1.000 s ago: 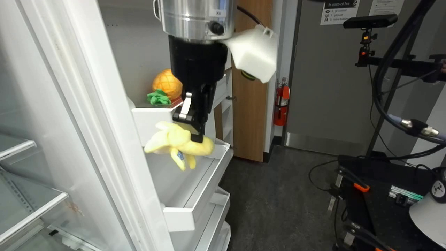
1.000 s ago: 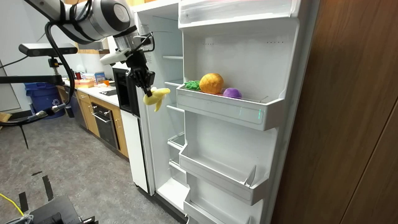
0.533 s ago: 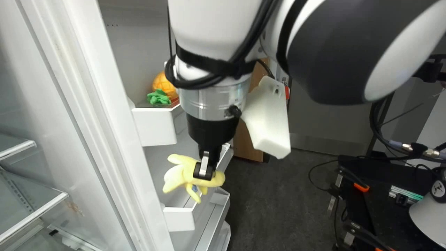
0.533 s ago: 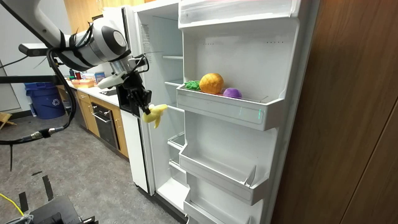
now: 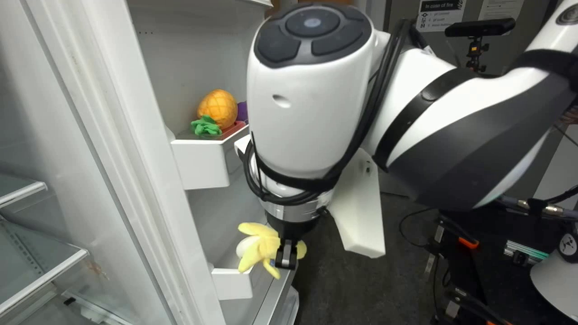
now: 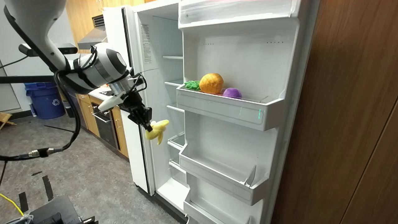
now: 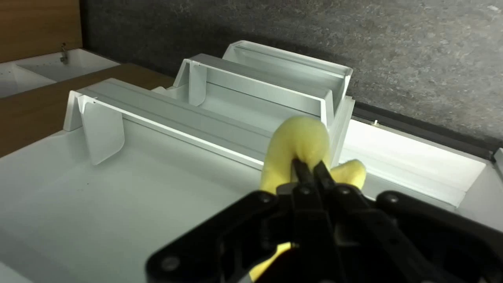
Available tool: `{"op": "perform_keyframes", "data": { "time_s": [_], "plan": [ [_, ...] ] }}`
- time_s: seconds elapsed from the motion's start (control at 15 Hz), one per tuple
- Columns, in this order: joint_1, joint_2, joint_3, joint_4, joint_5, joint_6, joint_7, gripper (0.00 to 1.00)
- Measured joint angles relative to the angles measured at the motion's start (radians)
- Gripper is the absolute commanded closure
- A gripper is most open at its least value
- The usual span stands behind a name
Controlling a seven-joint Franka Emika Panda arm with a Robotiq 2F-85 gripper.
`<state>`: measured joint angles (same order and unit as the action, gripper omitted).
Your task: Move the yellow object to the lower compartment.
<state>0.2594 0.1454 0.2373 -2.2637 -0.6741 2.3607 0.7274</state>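
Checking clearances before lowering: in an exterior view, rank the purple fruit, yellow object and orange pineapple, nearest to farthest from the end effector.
1. Yellow object, gripped by the end effector.
2. Orange pineapple, left part of a door bin.
3. Purple fruit, same bin, farther right.

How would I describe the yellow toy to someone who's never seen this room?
Find the open white fridge, then the robot arm in front. At the arm's tip, the end effector grips the yellow toy, shaped like a half-peeled banana. Unlike the orange pineapple toy and round purple toy in a door bin, it's held in mid-air.
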Motion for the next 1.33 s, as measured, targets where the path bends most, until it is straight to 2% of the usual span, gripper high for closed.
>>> {"op": "perform_keyframes", "data": {
  "time_s": [0.73,0.8,1.33],
  "plan": [
    [0.0,0.122,-0.078,0.041,-0.085,0.01,0.141,0.99],
    [0.0,0.135,-0.08,0.051,-0.085,0.012,0.146,0.95],
    [0.0,0.164,-0.081,0.075,-0.084,0.016,0.153,0.95]
  ]
}}
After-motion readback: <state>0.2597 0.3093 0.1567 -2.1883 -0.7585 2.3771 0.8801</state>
